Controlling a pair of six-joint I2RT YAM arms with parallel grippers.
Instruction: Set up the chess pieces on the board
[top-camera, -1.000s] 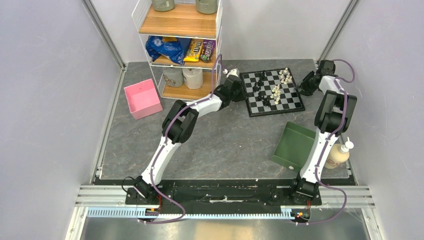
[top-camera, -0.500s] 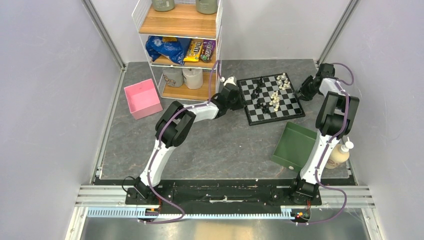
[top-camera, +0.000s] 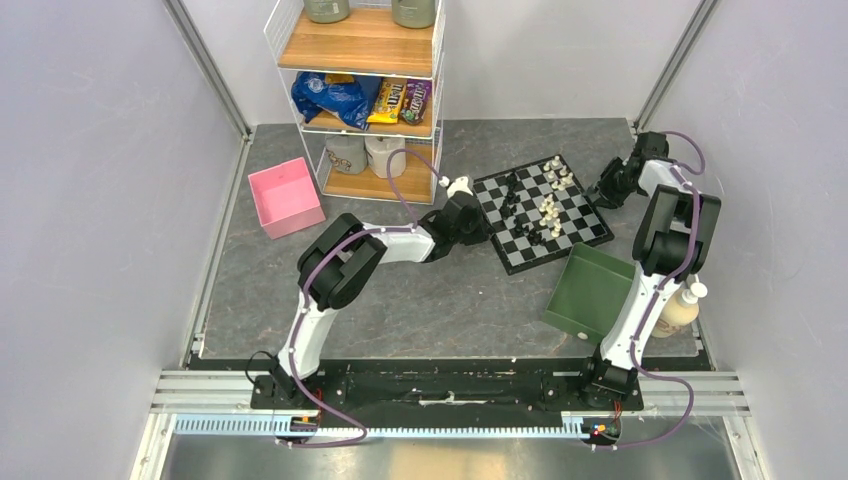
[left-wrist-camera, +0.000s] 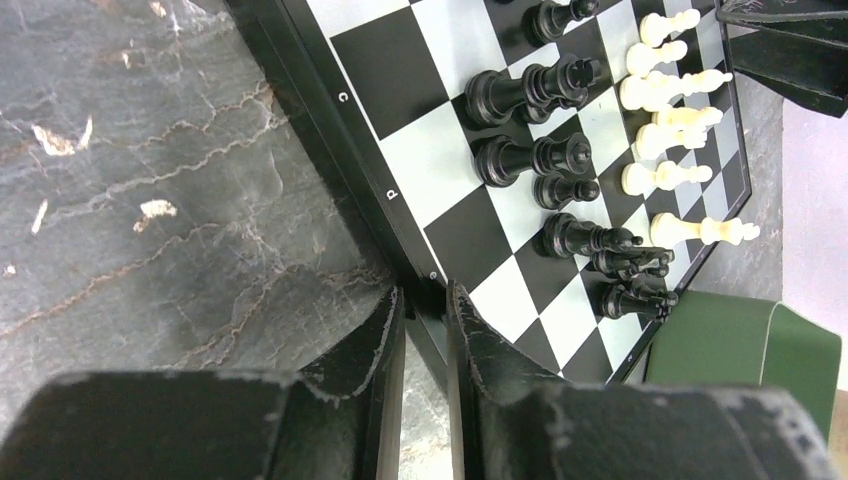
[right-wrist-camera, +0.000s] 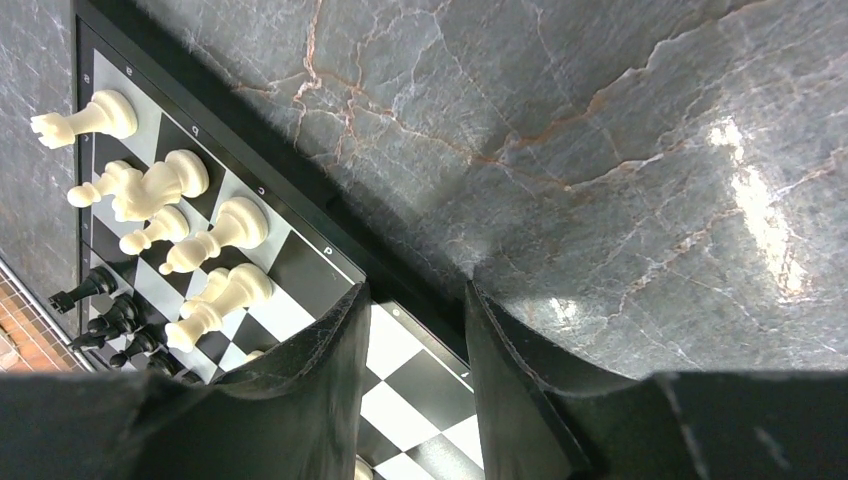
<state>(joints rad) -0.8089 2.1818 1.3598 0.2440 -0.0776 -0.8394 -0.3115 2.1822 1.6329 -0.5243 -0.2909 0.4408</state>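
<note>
Grey stone-look table (top-camera: 430, 290), pale walls on the left, far and right sides. Board (top-camera: 580, 215) lies flat at the far right, skewed to the table edges. Chess pieces (top-camera: 550, 208) stand bunched mid-board, black ones more to the left, cream ones more to the right, and the outer squares are mostly bare.

Left gripper (top-camera: 472, 218) is at the board's left edge. In the left wrist view the left gripper (left-wrist-camera: 425, 300) is clenched to a thin slit on the black rim, one finger over the table, the other over the checks. Right gripper (top-camera: 603, 190) is at the far-right edge, near the right wall. In its wrist view the right gripper (right-wrist-camera: 417, 300) has fingers partly apart astride the rim; cannot tell if it grips.

The board's near-right edge is just beside the far rim of the green tray (top-camera: 585, 295). Wire shelf (top-camera: 360, 100) stands just far-left of the board. Pink box (top-camera: 285, 197) is well apart at left. Soap bottle (top-camera: 680, 310) sits right of the tray. There is open table near and left of the board, down to the arm bases.
</note>
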